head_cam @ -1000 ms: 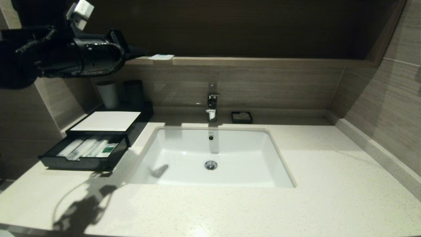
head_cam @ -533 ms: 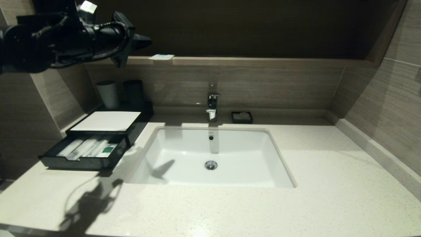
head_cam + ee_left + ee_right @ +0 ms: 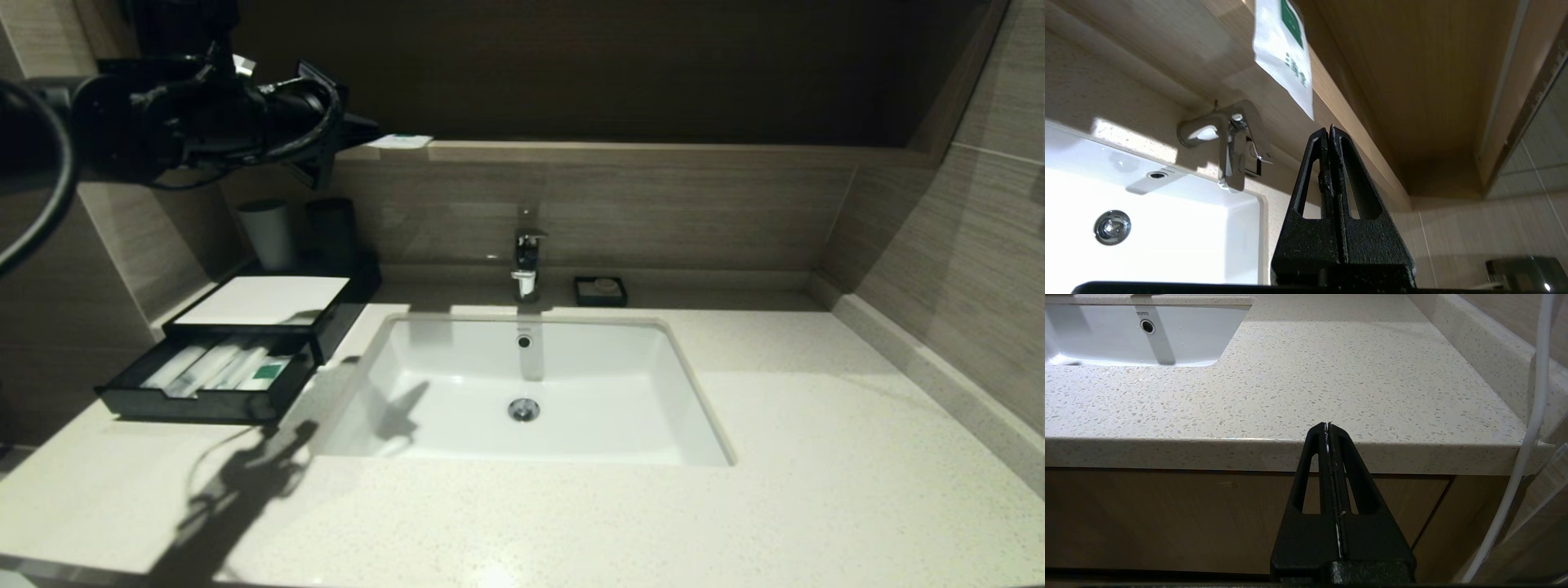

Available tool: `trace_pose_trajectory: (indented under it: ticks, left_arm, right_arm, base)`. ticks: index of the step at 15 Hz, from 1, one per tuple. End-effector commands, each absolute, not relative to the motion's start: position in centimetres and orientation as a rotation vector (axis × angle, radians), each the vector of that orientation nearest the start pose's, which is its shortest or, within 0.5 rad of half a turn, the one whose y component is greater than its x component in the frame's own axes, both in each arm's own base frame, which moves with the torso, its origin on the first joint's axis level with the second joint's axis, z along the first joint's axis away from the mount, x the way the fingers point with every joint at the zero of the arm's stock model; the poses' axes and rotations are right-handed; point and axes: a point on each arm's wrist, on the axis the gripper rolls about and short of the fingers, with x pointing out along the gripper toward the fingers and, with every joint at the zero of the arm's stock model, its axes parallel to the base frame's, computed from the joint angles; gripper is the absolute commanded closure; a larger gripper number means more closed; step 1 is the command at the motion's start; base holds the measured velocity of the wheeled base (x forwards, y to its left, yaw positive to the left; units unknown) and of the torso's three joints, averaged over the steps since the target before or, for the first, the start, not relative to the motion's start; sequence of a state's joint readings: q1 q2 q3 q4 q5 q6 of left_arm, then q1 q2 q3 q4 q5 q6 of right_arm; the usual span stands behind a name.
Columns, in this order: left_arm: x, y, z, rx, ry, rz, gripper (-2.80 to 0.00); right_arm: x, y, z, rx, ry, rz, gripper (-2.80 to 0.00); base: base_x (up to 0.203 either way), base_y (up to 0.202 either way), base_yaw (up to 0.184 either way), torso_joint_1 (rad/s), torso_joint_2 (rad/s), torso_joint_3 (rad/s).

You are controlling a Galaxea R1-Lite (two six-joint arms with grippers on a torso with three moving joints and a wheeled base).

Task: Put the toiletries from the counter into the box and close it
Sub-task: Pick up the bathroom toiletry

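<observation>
Beside the sink (image 3: 522, 392), open box (image 3: 245, 343) holds packets (image 3: 220, 366); left gripper (image 3: 371, 129) pressed closed, empty.

The sachet (image 3: 1284, 49) is cut off by the left wrist view's edge.

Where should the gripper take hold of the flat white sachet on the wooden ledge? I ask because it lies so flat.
Probably by the corner of the sachet that juts past the front edge of the ledge. It lies flat, so little else offers purchase. The left gripper, now shut and just short of it, would open and come in level from the sink side, one finger above and one below.
</observation>
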State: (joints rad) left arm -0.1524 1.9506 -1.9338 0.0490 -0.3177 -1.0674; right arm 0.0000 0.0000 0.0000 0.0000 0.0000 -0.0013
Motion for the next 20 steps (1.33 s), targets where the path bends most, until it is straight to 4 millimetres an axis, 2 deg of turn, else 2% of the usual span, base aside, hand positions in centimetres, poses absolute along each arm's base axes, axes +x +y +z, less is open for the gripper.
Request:
trace_pose_trajectory:
  ticks: [1, 3, 10, 11, 15, 20]
  left_arm:
    - [38.4, -7.2, 34.1, -1.058, 0.32, -0.373, 0.0]
    - [38.2, -8.1, 33.9, -1.056, 0.317, -0.331, 0.0]
    - [38.1, -8.4, 34.0, -1.054, 0.316, -0.325, 0.0]
    - [38.1, -8.4, 34.0, -1.053, 0.309, -0.318, -2.8]
    - [38.3, -8.4, 34.1, -1.05, 0.292, -0.326, -2.8]
    - [39.3, -8.7, 32.8, -1.05, 0.301, -0.277, -2.8]
  right_arm:
    - [-2.3, 0.0, 7.5, -0.002, 0.0, 0.0, 0.0]
    - [-2.3, 0.0, 7.5, -0.002, 0.0, 0.0, 0.0]
    - [-2.3, 0.0, 7.5, -0.002, 0.0, 0.0, 0.0]
    - [-2.3, 0.0, 7.5, -0.002, 0.0, 0.0, 0.0]
    - [-2.3, 0.0, 7.5, -0.002, 0.0, 0.0, 0.0]
    - [-2.3, 0.0, 7.5, -0.002, 0.0, 0.0, 0.0]
  base:
    - [0.0, 0.0, 0.0, 0.0, 0.0, 0.0]
    - [0.0, 0.0, 0.0, 0.0, 0.0, 0.0]
    - [0.0, 0.0, 0.0, 0.0, 0.0, 0.0]
    - [0.0, 0.0, 0.0, 0.0, 0.0, 0.0]
    - [0.0, 0.0, 0.0, 0.0, 0.0, 0.0]
    - [0.0, 0.0, 0.0, 0.0, 0.0, 0.0]
